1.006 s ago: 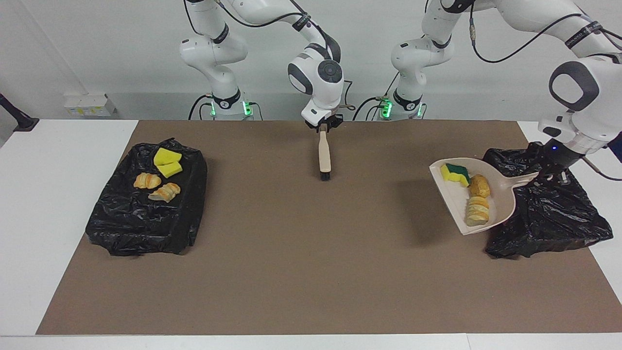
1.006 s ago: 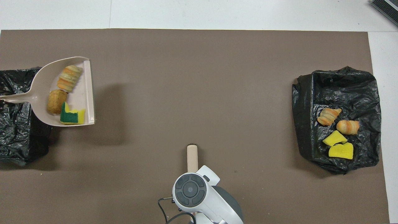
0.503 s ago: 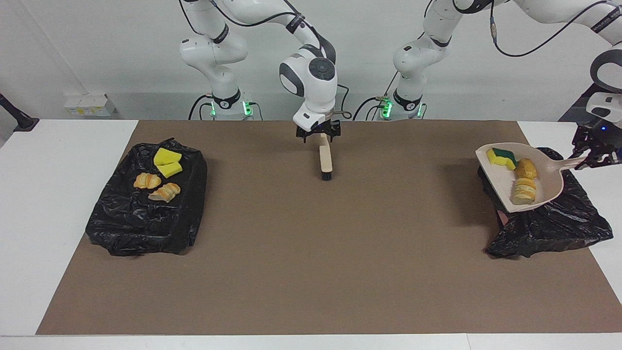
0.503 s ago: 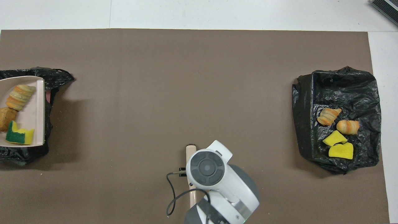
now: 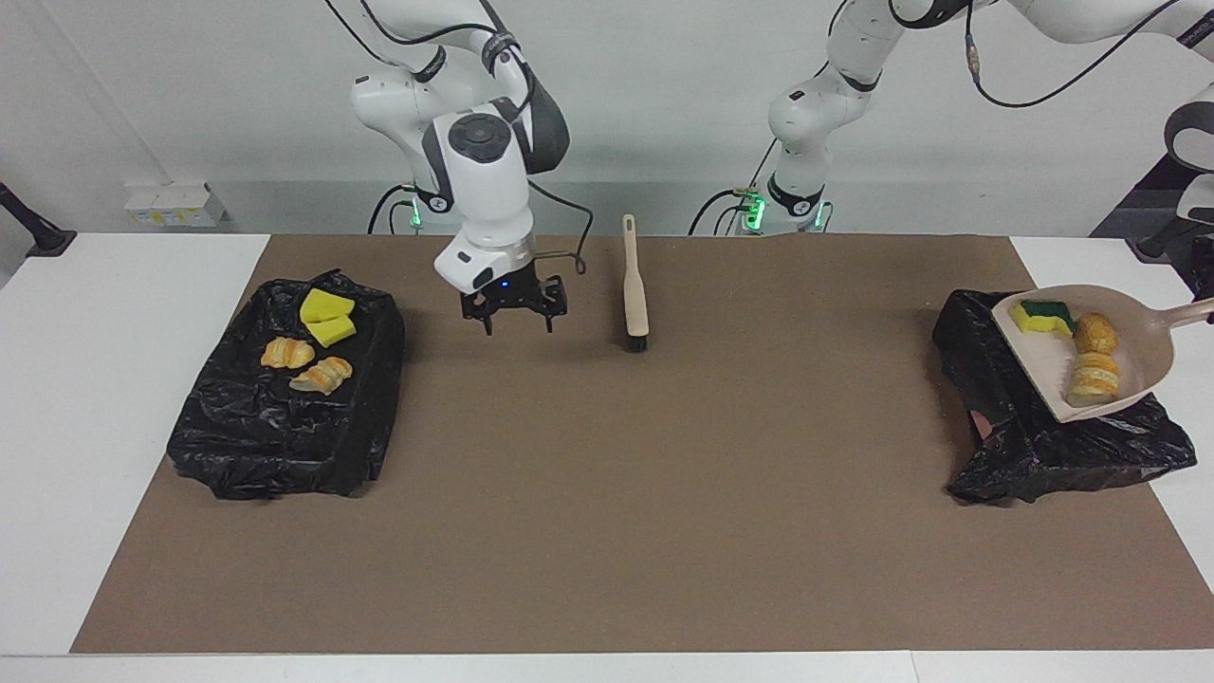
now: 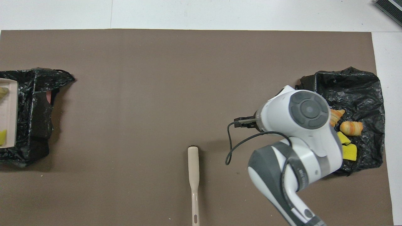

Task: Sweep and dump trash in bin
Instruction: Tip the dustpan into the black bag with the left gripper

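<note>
Brown mat on the counter [image 5: 607,531], one black-bagged bin at each end.

- Trash, load 1: a green-yellow sponge chunk [image 5: 1043,316] and two bread bits [image 5: 1095,332] [image 5: 1091,377] sit in the dustpan [image 5: 1133,379]. The left jaws hold the pan up by its handle, pinched tight on it at the very edge of the facing view. The pan hangs directly over the bin [image 5: 1043,455] at the left arm's end, and its contents are not yet tipped out.
- Trash, load 2: two yellow sponge chunks [image 5: 327,318] and two croissant bits [image 5: 287,353] [image 5: 322,375] lie on top of the other bag [image 5: 285,427], just to the side of the right jaws toward the right arm's end. Can't tell whether that load counts as dumped or is waiting for pickup.
- Brush [image 5: 634,285]: flat on the mat, bristles pointing away from the robots, nothing gripping it. It is close beside the right jaws, toward the left arm's end.
- Right jaws: spread wide, empty, hanging over bare mat between the brush and the bag with load 2.

Status call: sweeping for load 1 looks done, since no loose pieces show on the mat. The dump is at the last step: the pan is over the bin and only the tilt is left. After that, load 2 is the open question.
</note>
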Robot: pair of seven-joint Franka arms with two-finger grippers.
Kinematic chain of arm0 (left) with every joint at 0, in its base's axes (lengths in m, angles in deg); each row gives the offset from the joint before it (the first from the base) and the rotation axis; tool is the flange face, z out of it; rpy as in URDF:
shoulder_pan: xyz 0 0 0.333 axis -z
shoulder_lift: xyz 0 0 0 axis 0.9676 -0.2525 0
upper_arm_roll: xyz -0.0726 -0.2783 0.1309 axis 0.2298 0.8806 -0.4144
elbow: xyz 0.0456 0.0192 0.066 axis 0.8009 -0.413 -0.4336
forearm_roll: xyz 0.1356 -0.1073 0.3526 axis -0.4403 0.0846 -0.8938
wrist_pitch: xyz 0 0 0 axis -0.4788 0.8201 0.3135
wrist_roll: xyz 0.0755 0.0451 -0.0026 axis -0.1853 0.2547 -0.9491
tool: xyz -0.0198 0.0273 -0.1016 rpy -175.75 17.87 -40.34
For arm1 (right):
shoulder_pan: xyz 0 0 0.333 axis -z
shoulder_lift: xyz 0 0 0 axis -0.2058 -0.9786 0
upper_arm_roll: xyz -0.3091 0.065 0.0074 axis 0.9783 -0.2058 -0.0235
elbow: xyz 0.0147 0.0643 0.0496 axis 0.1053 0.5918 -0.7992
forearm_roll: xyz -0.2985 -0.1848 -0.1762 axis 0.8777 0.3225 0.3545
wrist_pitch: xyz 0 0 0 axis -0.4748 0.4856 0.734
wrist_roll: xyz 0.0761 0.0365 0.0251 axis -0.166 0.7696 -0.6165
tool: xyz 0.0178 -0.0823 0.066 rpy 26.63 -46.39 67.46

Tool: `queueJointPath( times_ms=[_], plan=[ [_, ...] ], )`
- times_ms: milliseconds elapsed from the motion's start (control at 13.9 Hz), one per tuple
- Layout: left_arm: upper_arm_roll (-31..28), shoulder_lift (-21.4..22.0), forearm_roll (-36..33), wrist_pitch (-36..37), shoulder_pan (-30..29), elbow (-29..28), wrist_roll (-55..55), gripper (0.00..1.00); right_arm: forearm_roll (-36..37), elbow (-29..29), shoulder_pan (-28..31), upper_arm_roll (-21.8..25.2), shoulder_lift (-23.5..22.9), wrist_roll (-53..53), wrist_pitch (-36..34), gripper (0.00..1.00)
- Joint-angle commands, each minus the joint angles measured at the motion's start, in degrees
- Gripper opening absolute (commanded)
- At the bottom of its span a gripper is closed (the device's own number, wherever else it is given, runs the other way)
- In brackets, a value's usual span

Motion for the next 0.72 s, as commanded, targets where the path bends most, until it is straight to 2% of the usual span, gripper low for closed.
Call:
queueJointPath(
  times_ms=[0, 288, 647],
  plan=[
    [0.25, 0.42, -10.14, -1.27, 0.72, -1.32, -6.13, 0.0, 1.16, -2.83, -0.1, 5.72, 1.53, 6.6, -4.34, 1.0],
    [0.25, 4.9, -25.89, -0.57, 5.11, -8.79, -18.8, 0.0, 0.9, -11.53, -0.1, 15.04, 2.23, 16.88, -15.32, 1.0],
    [0.34, 9.38, -34.6, 0.65, 6.08, -9.51, -20.22, 0.0, 0.2, -13.82, -0.1, 20.5, 7.85, 21.2, -22.19, 1.0]
  ],
)
